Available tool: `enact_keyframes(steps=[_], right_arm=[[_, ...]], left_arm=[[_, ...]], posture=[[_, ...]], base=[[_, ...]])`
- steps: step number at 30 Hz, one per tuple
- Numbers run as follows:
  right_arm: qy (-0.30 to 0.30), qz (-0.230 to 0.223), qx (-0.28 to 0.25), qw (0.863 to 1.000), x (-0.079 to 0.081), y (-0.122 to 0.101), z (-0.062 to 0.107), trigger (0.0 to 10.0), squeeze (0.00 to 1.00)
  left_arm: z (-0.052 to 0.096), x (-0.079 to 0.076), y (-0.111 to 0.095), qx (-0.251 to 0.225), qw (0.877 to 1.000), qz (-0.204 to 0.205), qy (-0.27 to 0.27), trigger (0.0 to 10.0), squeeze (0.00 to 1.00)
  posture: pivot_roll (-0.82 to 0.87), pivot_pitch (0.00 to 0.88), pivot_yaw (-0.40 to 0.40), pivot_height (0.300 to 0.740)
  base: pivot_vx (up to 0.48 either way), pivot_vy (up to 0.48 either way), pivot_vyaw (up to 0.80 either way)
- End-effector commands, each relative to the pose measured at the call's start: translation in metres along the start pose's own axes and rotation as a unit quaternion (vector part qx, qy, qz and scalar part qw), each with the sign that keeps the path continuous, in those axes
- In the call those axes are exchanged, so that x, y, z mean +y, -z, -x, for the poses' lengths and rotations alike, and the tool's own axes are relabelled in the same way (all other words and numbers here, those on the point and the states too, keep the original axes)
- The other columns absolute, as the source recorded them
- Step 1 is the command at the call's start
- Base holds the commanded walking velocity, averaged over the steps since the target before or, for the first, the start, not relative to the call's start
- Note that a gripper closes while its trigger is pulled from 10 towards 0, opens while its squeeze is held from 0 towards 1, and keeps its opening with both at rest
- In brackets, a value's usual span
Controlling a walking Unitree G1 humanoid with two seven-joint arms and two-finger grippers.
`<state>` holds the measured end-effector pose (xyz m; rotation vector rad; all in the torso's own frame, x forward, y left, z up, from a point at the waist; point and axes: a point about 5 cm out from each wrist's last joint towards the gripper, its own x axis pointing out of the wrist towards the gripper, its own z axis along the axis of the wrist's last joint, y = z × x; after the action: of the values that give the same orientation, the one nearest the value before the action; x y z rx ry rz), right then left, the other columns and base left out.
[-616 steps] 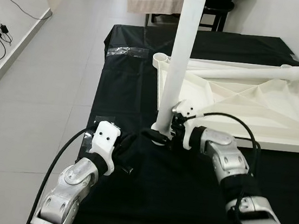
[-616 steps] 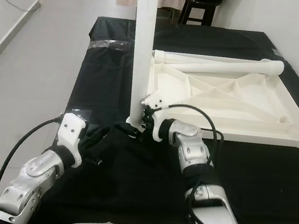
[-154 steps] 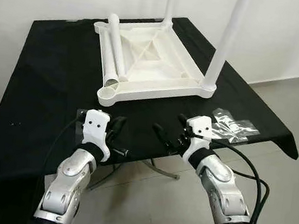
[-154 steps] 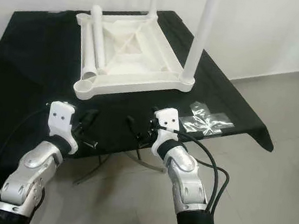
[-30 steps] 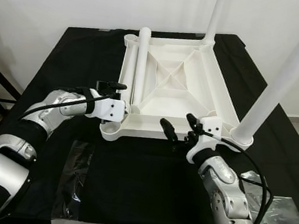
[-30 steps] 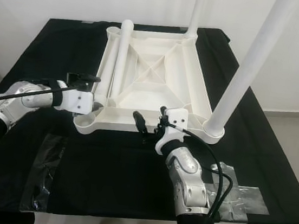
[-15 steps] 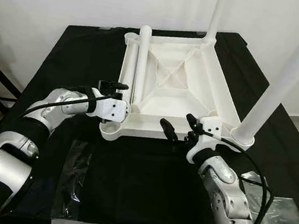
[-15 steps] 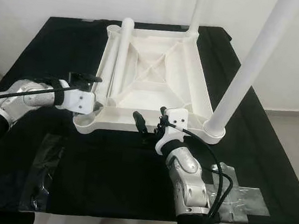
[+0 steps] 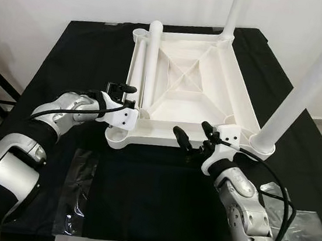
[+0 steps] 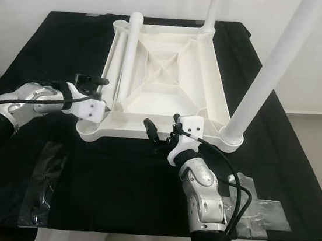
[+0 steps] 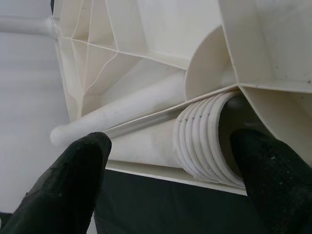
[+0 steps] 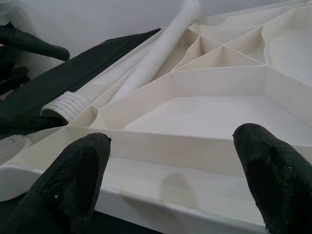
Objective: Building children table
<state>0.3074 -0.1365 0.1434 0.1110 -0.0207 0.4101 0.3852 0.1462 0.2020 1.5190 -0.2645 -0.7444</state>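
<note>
- Left gripper point(image 9: 123, 96), centre left: fingers spread either side of the loose leg's point(image 9: 152, 60) threaded end — not clenched.
- Right gripper point(image 9: 193, 137), lower centre: spread, empty, near the tabletop's point(image 9: 181, 102) front rim.
- Two legs point(image 9: 306, 85) stand fitted — the socket point(image 9: 116, 137) beside the left gripper is unfilled.
- Far-left socket empty.
</note>
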Motion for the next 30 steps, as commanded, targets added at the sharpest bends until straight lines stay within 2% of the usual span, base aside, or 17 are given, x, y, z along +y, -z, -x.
enact_keyframes(steps=[1, 5, 9, 11, 14, 23, 24, 28, 30], right_arm=[[0.002, -0.009, 0.006, 1.000, 0.001, 0.003, 0.003, 10.0, 0.00], [0.002, -0.010, 0.006, 1.000, 0.001, 0.003, 0.003, 10.0, 0.00], [0.003, -0.009, 0.006, 1.000, 0.001, 0.002, 0.004, 10.0, 0.00], [0.003, -0.009, 0.006, 1.000, 0.001, 0.002, 0.004, 10.0, 0.00], [0.004, -0.008, 0.006, 1.000, 0.000, 0.002, 0.003, 10.0, 0.00], [0.005, -0.009, 0.006, 1.000, 0.001, 0.002, 0.003, 10.0, 0.00], [0.005, -0.009, 0.006, 1.000, 0.001, 0.002, 0.003, 10.0, 0.00], [0.005, -0.009, 0.006, 1.000, 0.001, 0.002, 0.003, 10.0, 0.00], [0.006, -0.010, 0.007, 1.000, 0.001, 0.003, 0.003, 10.0, 0.00]], left_arm=[[0.001, 0.005, 0.006, 0.022, 1.000, -0.008, -0.015, 10.0, 0.00], [-0.001, 0.008, 0.005, 0.027, 0.999, -0.005, -0.041, 10.0, 0.00], [-0.007, 0.007, -0.001, 0.026, 0.997, 0.024, -0.073, 10.0, 0.00], [-0.007, 0.007, -0.001, 0.026, 0.997, 0.024, -0.073, 10.0, 0.00], [-0.017, 0.008, -0.010, 0.034, 0.991, 0.060, -0.112, 10.0, 0.00], [-0.023, 0.015, -0.011, 0.065, 0.980, 0.091, -0.166, 10.0, 0.00], [-0.023, 0.015, -0.009, 0.077, 0.976, 0.099, -0.179, 0.0, 0.00], [-0.024, 0.016, -0.008, 0.088, 0.973, 0.102, -0.188, 0.0, 0.00], [-0.024, 0.019, -0.008, 0.093, 0.967, 0.120, -0.206, 0.0, 0.00]], posture=[[-0.03, 0.166, 0.052, 0.740], [-0.03, 0.171, 0.048, 0.740], [-0.03, 0.171, 0.048, 0.740], [-0.03, 0.171, 0.048, 0.740], [-0.05, 0.171, 0.049, 0.740], [-0.06, 0.170, 0.051, 0.740], [-0.06, 0.169, 0.053, 0.740], [-0.06, 0.168, 0.054, 0.740], [-0.06, 0.162, 0.053, 0.740]], base=[[0.000, 0.000, 0.00], [0.000, 0.000, 0.00], [0.000, 0.000, 0.00], [0.000, 0.000, 0.00], [0.000, 0.000, 0.00], [0.000, 0.000, 0.00], [0.000, 0.000, 0.00], [0.000, 0.000, 0.00], [0.000, 0.000, 0.00]])
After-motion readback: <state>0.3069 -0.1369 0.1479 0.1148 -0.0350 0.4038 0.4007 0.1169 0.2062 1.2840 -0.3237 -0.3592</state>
